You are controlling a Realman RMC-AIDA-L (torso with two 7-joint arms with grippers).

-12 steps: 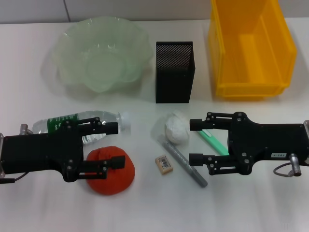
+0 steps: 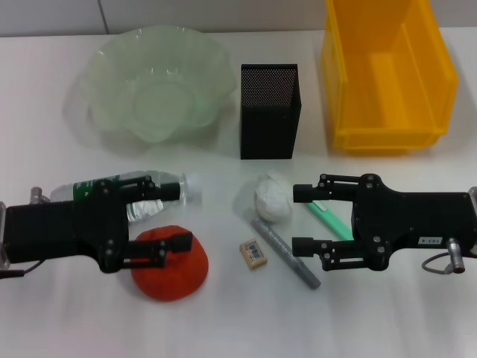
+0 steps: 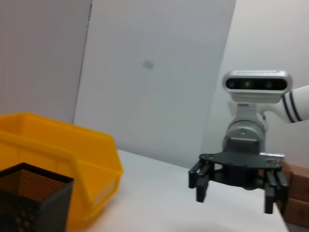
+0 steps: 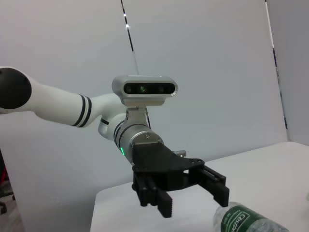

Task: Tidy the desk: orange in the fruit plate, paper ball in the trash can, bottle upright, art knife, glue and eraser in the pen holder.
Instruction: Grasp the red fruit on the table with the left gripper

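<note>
- The white bench holds everything.
- The left end effector is wide open and holds nothing; the red-orange round orange sits just near of it, under its nearer finger.
- The right end effector, open and empty, is farther off.

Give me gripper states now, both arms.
Left gripper: open, empty, jaws straddling the orange and lying bottle.
Right gripper: open, empty, beside the paper ball.
</note>
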